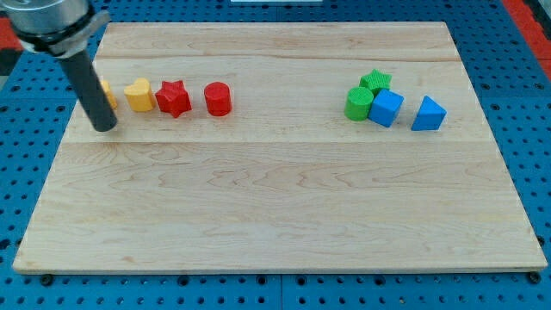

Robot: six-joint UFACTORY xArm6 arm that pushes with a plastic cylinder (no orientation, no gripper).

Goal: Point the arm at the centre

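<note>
Insp. note, single view: no claw fitted on this rig, so no claw state (wide/narrow/holding) can be reported; arm ends in a straight dark rod, and my tip (pixel 105 128) rests on the table (pixel 275 250) near its upper-left corner in the view. Layout: two groups, both in the upper part of the table. Left row, L to R: yellow block (pixel 108 91), largely hidden behind the rod, shape not determinable; yellow block (pixel 138 95), rounded, exact shape unclear; red star (pixel 174 98); red cylinder (pixel 218 99). Right cluster: green star (pixel 375 81) at the back, green cylinder (pixel 358 104) and blue cube (pixel 386 108) touching or nearly so in front of it, blue wedge-like block (pixel 428 114) just beside the cube, to the view's right. Judged reason for placement: blocks sit along the top, which leaves the middle free, so a move there needs no pushing. My tip lies just below the hidden yellow block, towards the view's bottom; contact cannot be confirmed. Task target: the centre (pixel 277 153) of the table, bare wood, well apart from my tip, to the view's right and somewhat lower. Assessment: task not yet done; a diagonal run to the right and down should pass below the left row w/o disturbing it, provided the rod clears the yellow pair at departure
</note>
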